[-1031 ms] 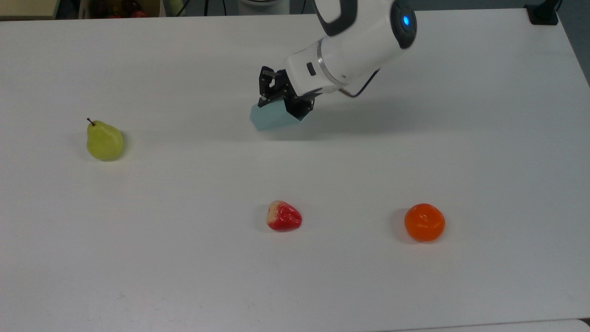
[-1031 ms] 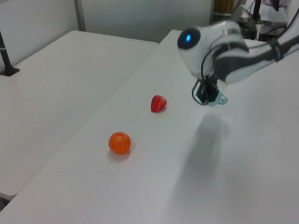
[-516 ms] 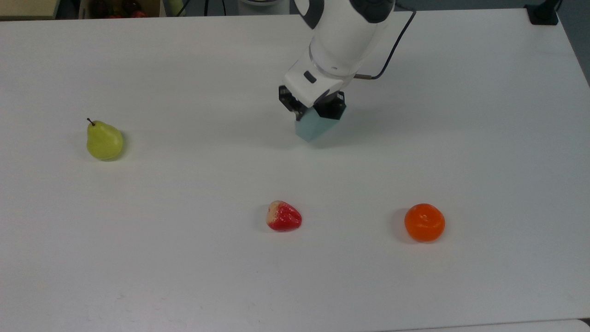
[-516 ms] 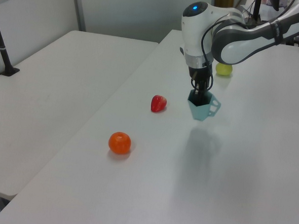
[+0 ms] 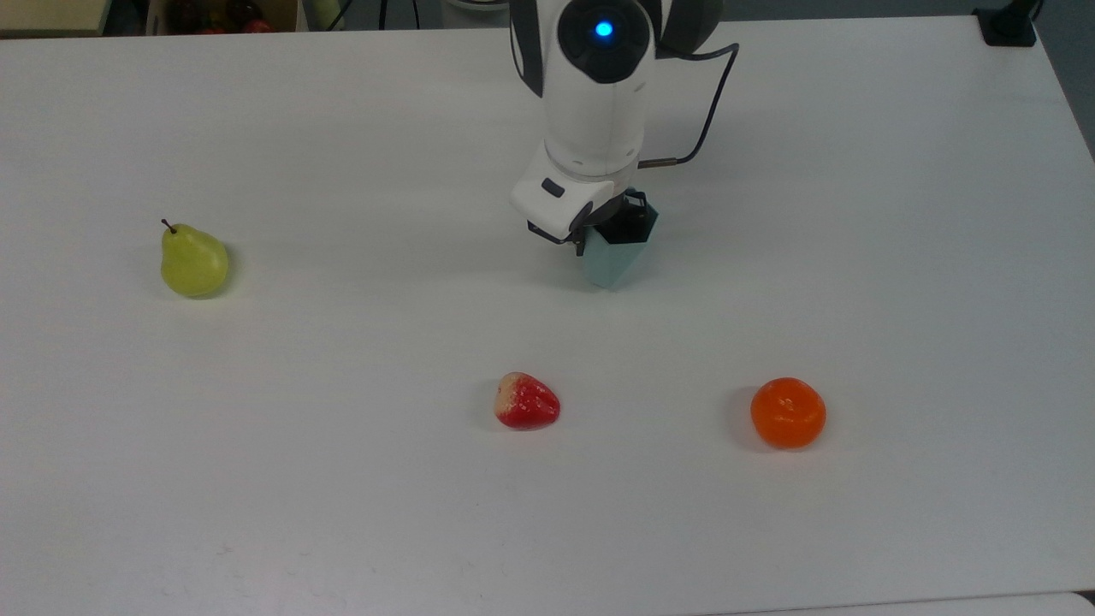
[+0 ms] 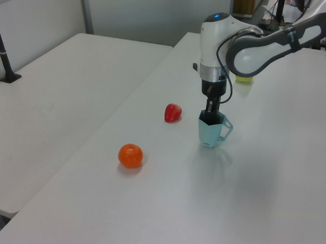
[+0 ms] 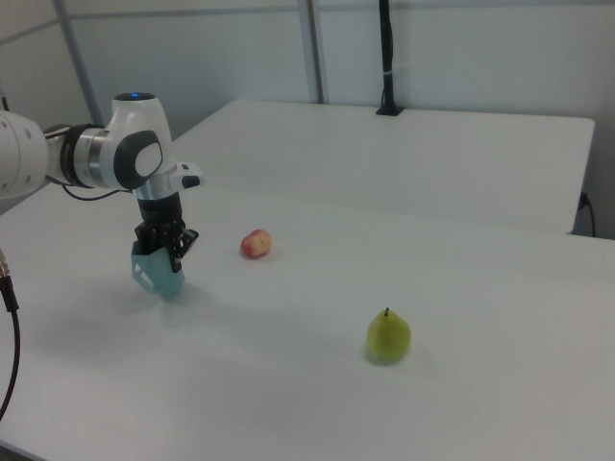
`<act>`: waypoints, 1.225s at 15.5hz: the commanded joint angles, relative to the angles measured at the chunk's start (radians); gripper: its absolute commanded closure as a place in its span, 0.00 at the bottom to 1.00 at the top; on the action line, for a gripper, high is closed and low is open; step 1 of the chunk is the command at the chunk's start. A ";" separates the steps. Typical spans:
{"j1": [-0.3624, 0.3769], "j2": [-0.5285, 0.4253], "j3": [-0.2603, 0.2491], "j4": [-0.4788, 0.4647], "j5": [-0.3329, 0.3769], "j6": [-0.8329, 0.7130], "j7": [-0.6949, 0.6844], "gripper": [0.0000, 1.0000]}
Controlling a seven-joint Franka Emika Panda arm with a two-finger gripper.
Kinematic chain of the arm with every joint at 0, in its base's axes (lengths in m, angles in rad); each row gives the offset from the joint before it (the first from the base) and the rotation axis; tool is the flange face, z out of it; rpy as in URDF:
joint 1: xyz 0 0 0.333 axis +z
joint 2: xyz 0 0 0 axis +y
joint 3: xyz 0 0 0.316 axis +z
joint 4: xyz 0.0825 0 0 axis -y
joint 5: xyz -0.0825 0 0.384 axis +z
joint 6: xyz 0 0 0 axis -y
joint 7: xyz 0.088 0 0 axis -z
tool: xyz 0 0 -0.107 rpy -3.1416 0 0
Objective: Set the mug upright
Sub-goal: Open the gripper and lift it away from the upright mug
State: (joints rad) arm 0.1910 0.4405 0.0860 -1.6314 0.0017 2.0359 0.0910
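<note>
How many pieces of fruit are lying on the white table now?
3. In the top view the pear lies far left, the red strawberry-like fruit near the middle front, the orange to its right.

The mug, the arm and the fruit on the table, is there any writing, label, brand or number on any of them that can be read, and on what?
None: no readable text.
The mug: plain pale teal, no readable print.
The arm: white casing with a blue light, no legible marking.
The pear, strawberry and orange: no stickers.
The table: bare white.
</note>
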 commanded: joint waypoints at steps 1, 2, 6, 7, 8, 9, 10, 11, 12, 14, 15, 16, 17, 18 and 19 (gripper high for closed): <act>-0.018 -0.020 0.006 -0.022 0.069 0.012 -0.070 0.72; -0.021 -0.019 0.006 -0.022 0.069 0.010 -0.068 0.59; -0.021 -0.016 0.005 -0.016 0.069 -0.011 -0.062 0.42; -0.021 -0.023 0.000 -0.013 0.067 -0.038 -0.057 0.27; -0.021 -0.040 -0.002 -0.009 0.061 -0.064 -0.053 0.11; -0.021 -0.058 -0.003 -0.001 0.055 -0.091 -0.044 0.01; -0.022 -0.080 -0.006 0.001 0.049 -0.112 -0.031 0.00; -0.022 -0.106 -0.012 0.001 0.032 -0.123 -0.027 0.00; -0.022 -0.136 -0.021 0.001 0.012 -0.134 -0.025 0.00; -0.022 -0.195 -0.046 0.001 -0.008 -0.184 -0.022 0.00; -0.022 -0.225 -0.060 0.001 -0.008 -0.215 -0.020 0.00; -0.022 -0.256 -0.072 -0.001 -0.009 -0.245 -0.022 0.00; -0.022 -0.284 -0.087 -0.002 -0.014 -0.273 -0.022 0.00; -0.022 -0.310 -0.097 -0.002 -0.025 -0.292 -0.022 0.00; -0.024 -0.334 -0.107 -0.002 -0.031 -0.305 -0.022 0.00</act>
State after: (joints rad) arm 0.1604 0.2044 0.0136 -1.5961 -0.0038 1.7813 0.0553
